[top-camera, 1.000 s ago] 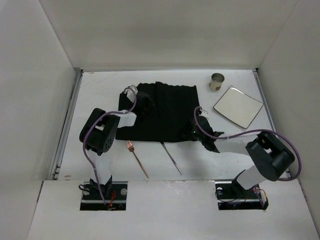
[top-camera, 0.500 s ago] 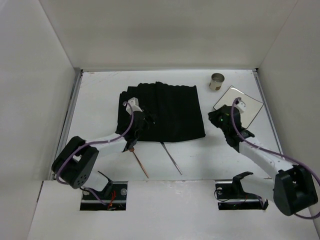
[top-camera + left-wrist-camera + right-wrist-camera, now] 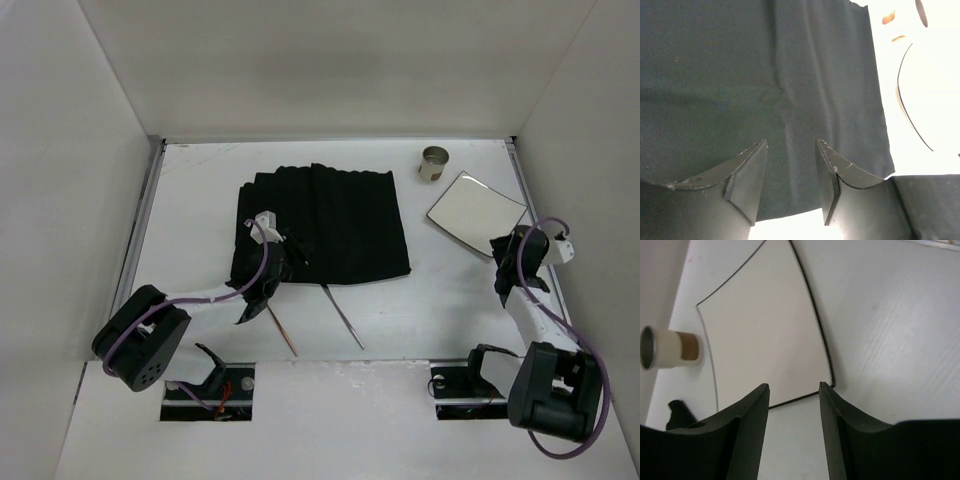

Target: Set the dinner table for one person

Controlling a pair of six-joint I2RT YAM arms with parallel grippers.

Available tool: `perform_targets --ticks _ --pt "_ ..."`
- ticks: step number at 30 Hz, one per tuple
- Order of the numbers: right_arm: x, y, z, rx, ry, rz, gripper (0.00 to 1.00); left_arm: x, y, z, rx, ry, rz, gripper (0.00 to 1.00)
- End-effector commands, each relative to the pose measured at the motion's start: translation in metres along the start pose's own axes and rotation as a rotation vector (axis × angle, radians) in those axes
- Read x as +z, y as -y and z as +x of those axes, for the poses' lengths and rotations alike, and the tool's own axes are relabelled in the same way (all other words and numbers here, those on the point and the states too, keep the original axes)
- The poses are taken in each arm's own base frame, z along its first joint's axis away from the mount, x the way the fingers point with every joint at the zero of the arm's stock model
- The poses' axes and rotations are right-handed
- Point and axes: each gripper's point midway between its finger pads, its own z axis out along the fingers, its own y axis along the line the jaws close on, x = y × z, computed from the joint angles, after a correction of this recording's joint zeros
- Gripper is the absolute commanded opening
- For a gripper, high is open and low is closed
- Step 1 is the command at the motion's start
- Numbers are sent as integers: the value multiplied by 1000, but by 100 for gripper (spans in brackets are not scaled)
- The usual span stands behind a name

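Note:
The white dinner table (image 3: 200, 200) carries a black cloth mat (image 3: 330, 220) at its middle, also filling the left wrist view (image 3: 755, 75). A copper fork (image 3: 281, 331) and a knife (image 3: 343, 316) lie on the table just near the mat. A square white plate (image 3: 477, 212) and a cup (image 3: 434, 164) are at the far right. My left gripper (image 3: 290, 255) is open and empty over the mat's near-left part (image 3: 790, 150). My right gripper (image 3: 501, 258) is open and empty at the plate's near corner (image 3: 794, 390); the plate (image 3: 765, 330) and cup (image 3: 670, 347) show ahead.
Thin metal rails (image 3: 140, 235) run along the table's side edges, with white walls around. The white table (image 3: 907, 105) shows at the right of the left wrist view. A corner of the mat (image 3: 677, 412) shows in the right wrist view.
My right gripper has left the mat's near-right corner and swung right to the plate's near corner. My left gripper has drawn back toward the mat's near-left edge. The mat lies as before.

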Motion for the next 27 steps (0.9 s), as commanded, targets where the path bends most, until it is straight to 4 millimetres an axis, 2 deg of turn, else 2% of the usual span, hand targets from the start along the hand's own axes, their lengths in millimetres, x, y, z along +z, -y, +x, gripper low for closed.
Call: perform_targets --ticks 1,4,9,13,17,23,27 --pt "6 15 -9 18 25 29 54 -1 11 -12 -3 57 51 41" --pt "19 21 -7 38 1 46 58 0 9 -13 -7 65 46 42" --pt "42 8 11 115 -87 -41 56 -1 6 -14 -18 72 44 42" --pt "49 17 29 165 -135 -37 53 -1 3 -15 -24 75 37 43" --pt "51 18 37 194 -147 -62 52 1 1 -12 -26 67 30 43" --pt "51 21 35 241 -122 -50 44 0 0 -15 -32 76 32 43" --pt "52 24 29 276 -92 -20 31 -1 1 -16 -33 79 35 43"
